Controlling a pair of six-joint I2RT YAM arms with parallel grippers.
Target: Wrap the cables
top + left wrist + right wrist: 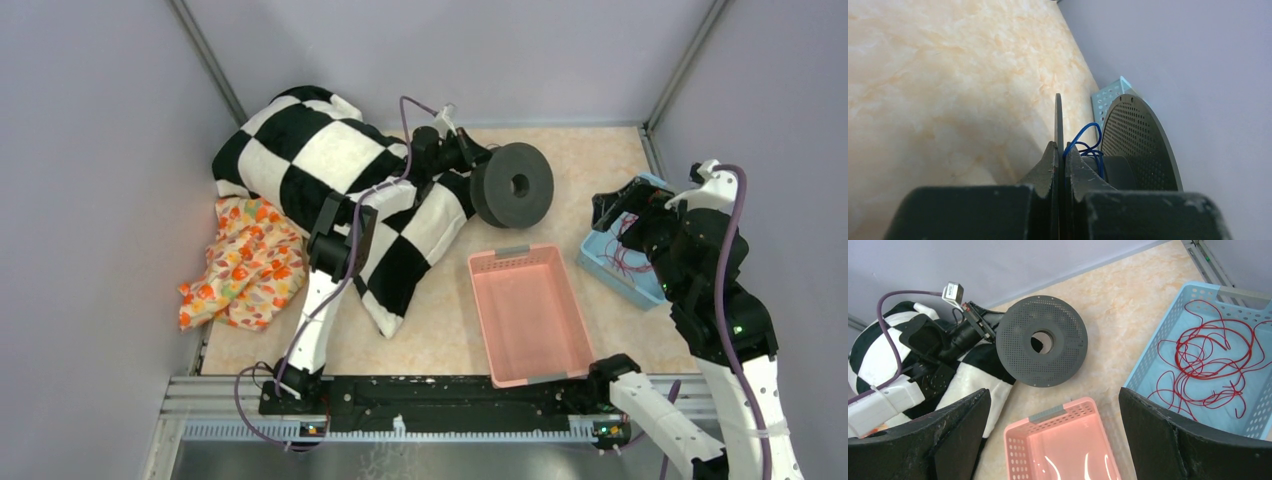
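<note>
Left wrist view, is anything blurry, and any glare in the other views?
Left wrist view: the near fingers look soft, the spool and blue wire sharp. Right wrist view: white glare streaks in the pink basket, red wire crisp. Top view: even light, faint shadows.

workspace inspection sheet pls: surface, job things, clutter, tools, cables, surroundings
surface: beige marbled tabletop
job's things: dark grey perforated spool at the far centre, blue wire looped at its hub; pink basket empty
clutter: checkered cloth and orange floral cloth at left
tools: left tool shut on a spool flange; right tool open near the light blue basket, holding nothing
cables: red wire loose in the light blue basket; purple hoses along the arms
surroundings: grey walls, metal rail at the near edge
</note>
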